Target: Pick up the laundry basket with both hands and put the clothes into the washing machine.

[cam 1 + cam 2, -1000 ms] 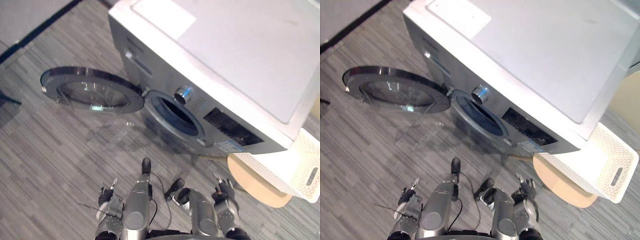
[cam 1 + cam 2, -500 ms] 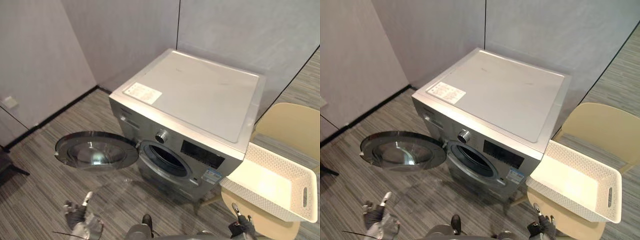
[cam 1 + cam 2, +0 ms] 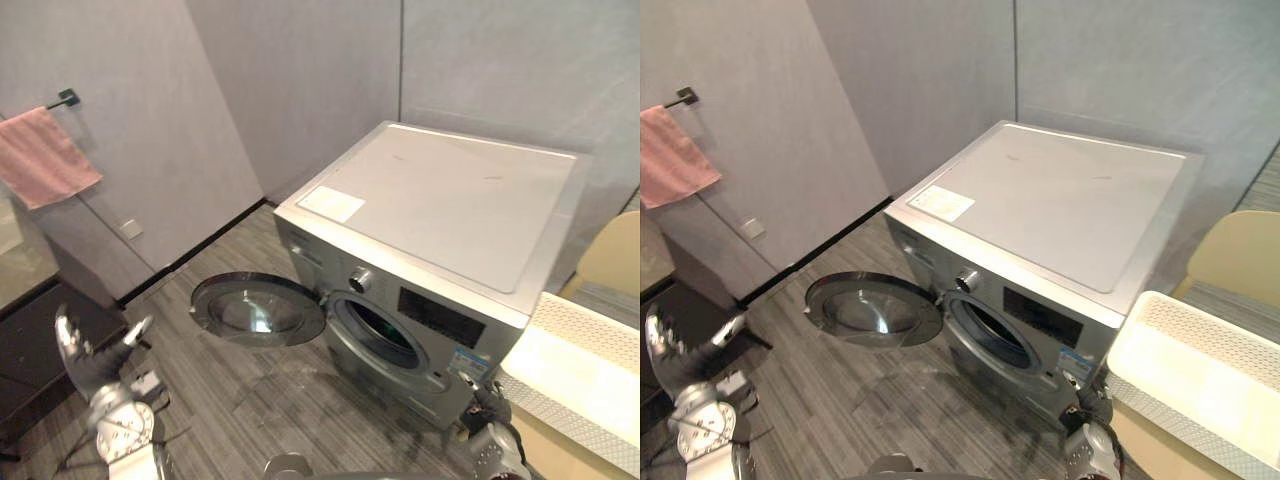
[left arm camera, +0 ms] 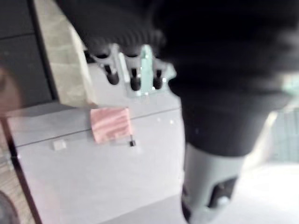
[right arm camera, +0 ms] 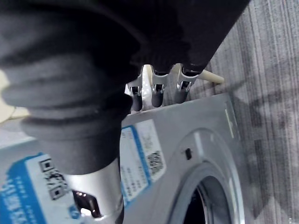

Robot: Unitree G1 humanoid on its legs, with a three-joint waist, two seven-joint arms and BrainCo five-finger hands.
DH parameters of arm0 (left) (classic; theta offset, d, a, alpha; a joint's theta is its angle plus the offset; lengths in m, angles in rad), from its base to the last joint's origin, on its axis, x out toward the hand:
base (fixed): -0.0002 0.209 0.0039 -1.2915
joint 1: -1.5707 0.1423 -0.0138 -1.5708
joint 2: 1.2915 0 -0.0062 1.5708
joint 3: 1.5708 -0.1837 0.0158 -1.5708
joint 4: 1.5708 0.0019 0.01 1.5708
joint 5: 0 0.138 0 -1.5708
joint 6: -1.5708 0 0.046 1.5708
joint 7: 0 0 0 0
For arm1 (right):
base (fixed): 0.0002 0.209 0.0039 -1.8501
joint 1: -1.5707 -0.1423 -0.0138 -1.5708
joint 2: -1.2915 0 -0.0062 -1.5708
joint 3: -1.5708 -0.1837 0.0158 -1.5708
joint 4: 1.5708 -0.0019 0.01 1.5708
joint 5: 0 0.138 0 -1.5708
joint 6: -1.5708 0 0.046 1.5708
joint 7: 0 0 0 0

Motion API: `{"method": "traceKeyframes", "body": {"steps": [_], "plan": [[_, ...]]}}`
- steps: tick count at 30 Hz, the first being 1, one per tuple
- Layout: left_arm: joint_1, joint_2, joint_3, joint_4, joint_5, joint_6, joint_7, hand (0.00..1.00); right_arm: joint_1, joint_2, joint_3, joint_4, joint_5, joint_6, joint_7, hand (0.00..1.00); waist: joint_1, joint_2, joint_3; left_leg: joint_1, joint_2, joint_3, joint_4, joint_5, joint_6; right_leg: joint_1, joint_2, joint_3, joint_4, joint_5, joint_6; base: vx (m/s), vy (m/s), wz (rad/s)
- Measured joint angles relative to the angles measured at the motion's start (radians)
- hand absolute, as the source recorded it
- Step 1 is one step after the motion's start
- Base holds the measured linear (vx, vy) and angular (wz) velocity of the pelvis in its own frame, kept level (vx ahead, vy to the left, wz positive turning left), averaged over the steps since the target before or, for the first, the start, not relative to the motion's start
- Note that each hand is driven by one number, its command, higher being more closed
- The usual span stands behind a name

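**Both hands empty; basket on chair beside washer**

Left hand (image 3: 92, 365), one: raised at the robot's left, fingers spread, holding nothing.
Right hand (image 3: 488, 425), one: low by the washing machine's front corner, fingers relaxed, empty.
Laundry basket (image 3: 1200, 322), one, white, perforated: just right of the right hand, untouched, resting on a beige chair (image 3: 1235, 250); contents cannot be told.
Washing machine (image 3: 450, 200), one, silver: door (image 3: 258, 310) open to the left, drum (image 3: 380, 335) dark, contents not discernible.
Pink towel (image 3: 45, 155), one: on a wall rail, well apart.
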Motion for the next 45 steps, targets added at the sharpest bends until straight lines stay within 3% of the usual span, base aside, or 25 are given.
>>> {"method": "traceKeyframes", "body": {"steps": [1,2,3,4,7,10,13,17,19,22,31,34,37,39,45], "plan": [[-0.056,0.025,-0.023,0.002,0.003,0.003,-0.002,0.0,0.019,-0.013,0.0,0.0,0.014,0.002,-0.001,0.0,0.004,0.021,-0.008,0.013,0.002,-0.024,-0.108,0.042,-0.057,-0.031,-0.025,-0.013,0.051,0.002,0.003,0.05,0.338,0.8],[-0.066,0.031,-0.027,0.003,0.004,0.003,-0.002,0.0,0.021,-0.015,0.0,0.0,0.015,0.003,-0.001,0.0,0.004,0.026,-0.008,0.02,0.002,-0.026,-0.128,0.051,-0.066,-0.032,-0.027,-0.013,0.058,0.003,0.005,0.05,0.405,0.66],[-0.097,0.055,-0.036,0.006,0.004,0.005,-0.003,0.0,0.025,-0.02,-0.001,0.001,0.023,0.003,-0.001,0.0,0.001,0.047,-0.011,0.051,-0.001,-0.025,-0.181,0.05,-0.089,-0.031,-0.033,-0.01,0.081,0.008,0.014,0.04,0.437,0.53],[-0.12,0.099,-0.056,0.017,0.004,0.005,-0.005,0.0,0.024,-0.015,0.002,0.001,0.03,0.003,0.0,0.0,0.003,0.039,-0.021,0.074,-0.028,-0.028,-0.215,0.018,-0.108,-0.032,-0.049,0.016,0.089,0.019,0.047,0.01,0.427,0.5],[-0.112,0.183,-0.047,0.065,0.001,0.012,-0.015,0.0,0.01,0.039,0.033,0.0,0.041,0.003,0.008,0.0,0.012,-0.004,-0.032,0.093,-0.095,0.03,-0.277,-0.011,-0.082,-0.069,-0.094,0.116,0.037,0.073,0.114,-0.1,0.365,-0.03],[-0.115,0.235,-0.048,0.115,0.003,0.018,-0.025,0.0,0.023,0.051,0.081,-0.003,0.03,0.007,0.041,0.0,0.026,-0.009,-0.033,0.137,-0.142,0.118,-0.313,-0.03,-0.054,-0.087,-0.113,0.207,-0.031,0.146,0.138,-0.1,0.208,-0.58],[-0.183,0.294,-0.069,0.199,0.007,0.022,-0.044,0.0,0.069,0.053,0.09,-0.037,0.029,0.02,0.048,0.0,0.023,-0.011,-0.037,0.114,-0.154,0.162,-0.312,-0.04,-0.044,-0.11,-0.109,0.252,-0.09,0.202,0.14,-0.17,0.126,-0.54],[-0.395,0.428,-0.162,0.384,0.024,0.04,-0.064,0.0,0.146,0.032,0.085,-0.054,0.018,0.029,0.064,0.0,-0.006,-0.019,0.001,0.05,-0.158,0.188,-0.279,-0.043,-0.041,-0.176,-0.097,0.291,-0.144,0.268,0.126,-0.09,0.016,-0.27],[-0.547,0.509,-0.249,0.506,0.04,0.04,-0.077,0.0,0.139,0.031,0.074,-0.083,0.01,0.028,0.066,0.0,-0.024,-0.035,0.045,-0.009,-0.141,0.186,-0.225,-0.049,-0.036,-0.214,-0.09,0.293,-0.148,0.284,0.116,-0.12,-0.047,-0.12],[-0.851,0.626,-0.398,0.764,0.04,0.059,-0.102,0.0,0.101,0.036,0.07,-0.123,0.008,0.025,0.069,0.0,-0.055,-0.086,0.147,-0.101,-0.108,0.19,-0.151,-0.048,-0.033,-0.286,-0.059,0.307,-0.156,0.316,0.088,-0.11,-0.046,-0.15],[-1.285,0.786,-0.572,1.192,-0.01,0.117,-0.183,0.0,0.07,0.068,0.069,-0.197,0.034,0.019,0.07,0.0,-0.083,-0.126,0.337,-0.287,-0.014,0.218,-0.039,-0.052,-0.037,-0.461,0.016,0.355,-0.167,0.363,0.031,-0.06,-0.031,-0.24],[-1.366,0.806,-0.571,1.206,-0.058,0.131,-0.2,0.0,0.084,0.115,0.069,-0.264,0.067,0.018,0.069,0.0,-0.076,-0.15,0.372,-0.359,0.053,0.228,0.033,-0.079,-0.044,-0.511,0.056,0.367,-0.188,0.38,0.017,-0.03,-0.053,-0.36],[-1.412,0.805,-0.57,1.206,-0.107,0.148,-0.201,0.0,0.11,0.131,0.073,-0.359,0.084,0.017,0.067,0.0,-0.071,-0.155,0.381,-0.425,0.11,0.233,0.098,-0.107,-0.049,-0.547,0.098,0.37,-0.209,0.396,0.008,-0.02,-0.045,-0.36],[-1.479,0.804,-0.564,1.193,-0.152,0.151,-0.191,0.0,0.143,0.129,0.067,-0.443,0.104,0.0,0.065,0.0,-0.052,-0.157,0.389,-0.47,0.154,0.234,0.141,-0.124,-0.056,-0.576,0.129,0.373,-0.22,0.401,0.008,0.01,-0.033,-0.33],[-1.549,0.789,-0.556,1.058,-0.179,0.151,-0.168,0.0,0.177,0.126,0.062,-0.553,0.138,-0.026,0.067,0.0,-0.027,-0.173,0.396,-0.569,0.243,0.224,0.216,-0.146,-0.065,-0.643,0.194,0.374,-0.226,0.401,0.008,0.06,-0.031,-0.24]]}}
